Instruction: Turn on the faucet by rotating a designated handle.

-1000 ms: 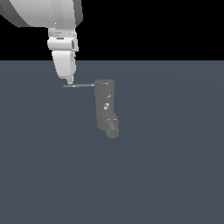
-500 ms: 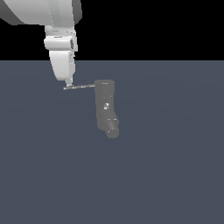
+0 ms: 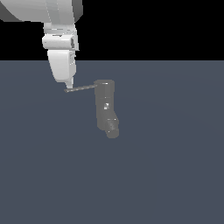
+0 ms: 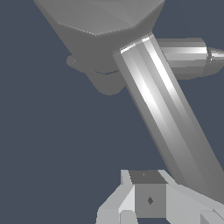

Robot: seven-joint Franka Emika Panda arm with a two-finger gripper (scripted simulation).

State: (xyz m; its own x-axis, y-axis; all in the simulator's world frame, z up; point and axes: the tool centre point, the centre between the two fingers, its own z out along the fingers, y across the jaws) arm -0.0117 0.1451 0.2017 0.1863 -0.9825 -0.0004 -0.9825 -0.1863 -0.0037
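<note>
At the exterior view's left, I see the claw (image 3: 68, 85) pointing down, its tip touching the free end of the handle (image 3: 81, 89), which projects sideways from the top of the faucet (image 3: 106, 109); how far open, I cannot tell.

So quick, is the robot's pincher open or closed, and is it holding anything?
Gripper: at the far end of the faucet's handle; whether it is open or closed cannot be told.

A dull-grey faucet (image 3: 106, 107) with white glints, a grey handle (image 3: 81, 89), a white hand (image 3: 68, 86), a slate-blue floor (image 3: 166, 166).
</note>
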